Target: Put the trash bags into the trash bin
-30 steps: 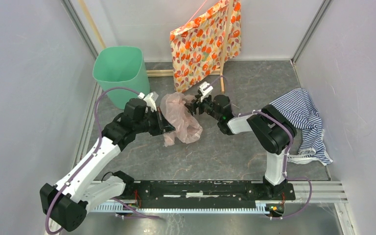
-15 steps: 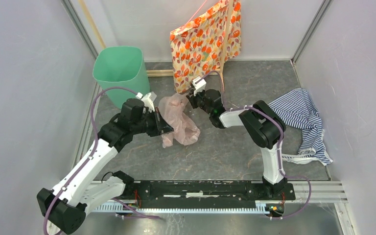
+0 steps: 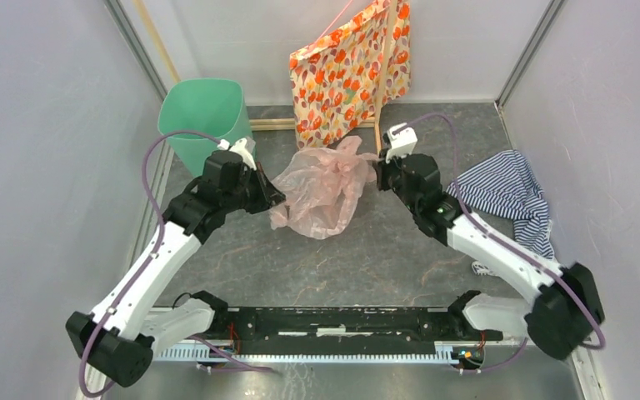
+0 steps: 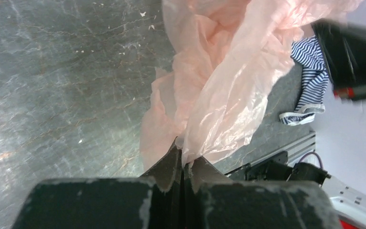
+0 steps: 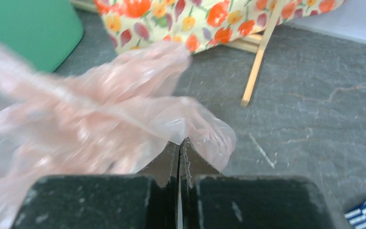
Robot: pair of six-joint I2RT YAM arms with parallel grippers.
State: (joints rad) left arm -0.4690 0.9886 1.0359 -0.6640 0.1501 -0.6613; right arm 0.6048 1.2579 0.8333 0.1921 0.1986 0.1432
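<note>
A thin pink trash bag (image 3: 323, 185) hangs stretched between my two grippers above the grey floor. My left gripper (image 3: 273, 198) is shut on the bag's left edge (image 4: 190, 148). My right gripper (image 3: 377, 171) is shut on its right edge (image 5: 181, 136). In the right wrist view the bag (image 5: 90, 129) billows left of the closed jaws. The mint-green trash bin (image 3: 202, 121) stands upright at the back left, just behind my left arm, its wall (image 5: 28, 28) showing in the right wrist view's top left corner.
An orange floral bag (image 3: 350, 71) leans on a wooden stick (image 3: 381, 92) against the back wall. A blue-striped cloth (image 3: 512, 200) lies at the right. Grey walls close in left and right; the arms' base rail (image 3: 342, 321) runs along the near edge.
My right gripper closed on the bag's right edge and swung out to the right, pulling the bag open and lifting it. The left gripper kept its hold and shifted slightly back.
</note>
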